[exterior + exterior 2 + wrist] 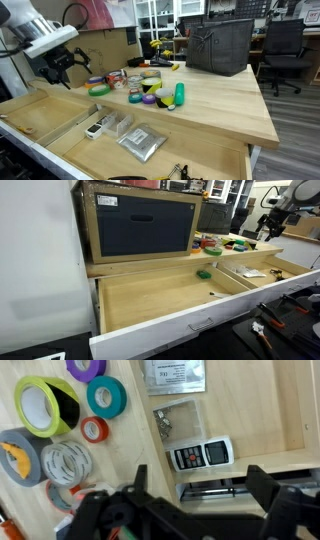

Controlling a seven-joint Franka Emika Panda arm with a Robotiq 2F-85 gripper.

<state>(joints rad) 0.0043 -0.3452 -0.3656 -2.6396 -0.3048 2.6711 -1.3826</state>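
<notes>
Open-jawed and empty, the gripper [200, 495] hovers above the seam between wooden table [125, 445] and open drawer [290, 400]. On the table lies a white tape roll [66, 461], beside a grey tape roll [25, 470] and a yellow-black tape roll [45, 405]; a white handheld meter [200, 455] rests in the drawer.

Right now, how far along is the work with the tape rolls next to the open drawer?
Looks done: the drawer stands open, with a handheld meter and a small bag of parts inside. In hand: nothing; the claw hangs open and empty over the table edge. Left: the tape rolls, such as the yellow-and-black roll and the teal roll, lie on the tabletop, none gripped.
</notes>
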